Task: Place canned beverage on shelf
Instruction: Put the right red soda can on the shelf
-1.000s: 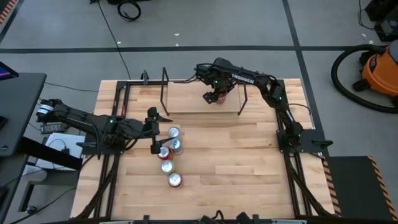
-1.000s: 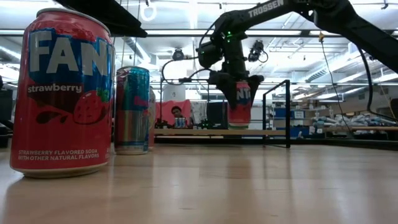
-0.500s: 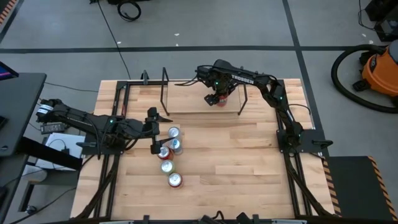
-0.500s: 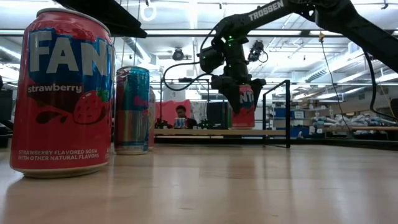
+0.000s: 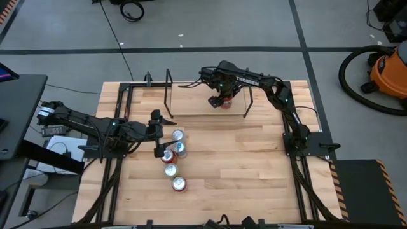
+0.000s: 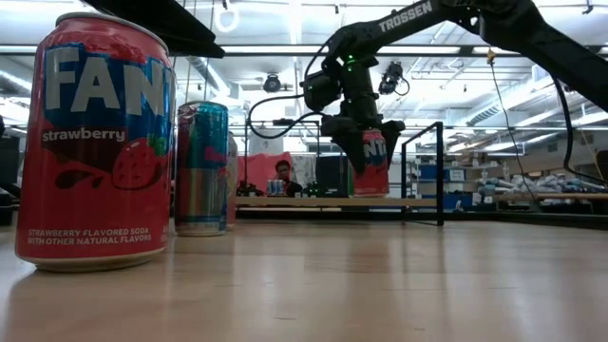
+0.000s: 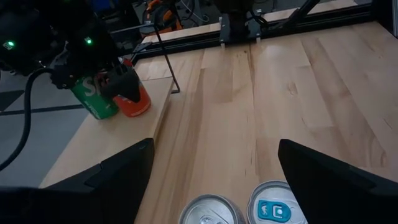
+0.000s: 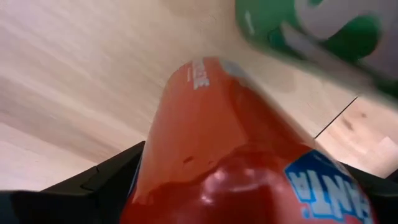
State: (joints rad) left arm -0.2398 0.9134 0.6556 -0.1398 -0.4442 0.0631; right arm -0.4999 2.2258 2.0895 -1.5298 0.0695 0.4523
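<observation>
My right gripper (image 5: pixel 221 100) is open around a red Fanta can (image 6: pixel 373 163) over the right half of the shelf (image 5: pixel 191 105), a light-wood plank with black rod uprights. The can's bottom is on the plank's top (image 6: pixel 313 201). A green can (image 7: pixel 96 102) stands on the plank right beside the red one (image 7: pixel 134 102). My left gripper (image 5: pixel 163 133) is open and empty at the table's left, beside a cluster of several cans (image 5: pixel 178 135). My right gripper has the red can's side wall (image 8: pixel 186 137) between its two fingers, at the can's upper part (image 6: pixel 366 142). The fingers come from above, pointing down. The can stands nearly upright below them, its bottom on the shelf plank.
Several cans stand in a loose line from the table's middle left toward the near edge (image 5: pixel 179 184); the nearest fills the low view's left (image 6: pixel 95 142). The shelf's black uprights (image 6: pixel 440 171) stand on both sides of the red can on it. Bare tabletop (image 5: pixel 254 159) lies right of the cans.
My right gripper has lowered the red can a little onto the shelf plank and opened around it.
</observation>
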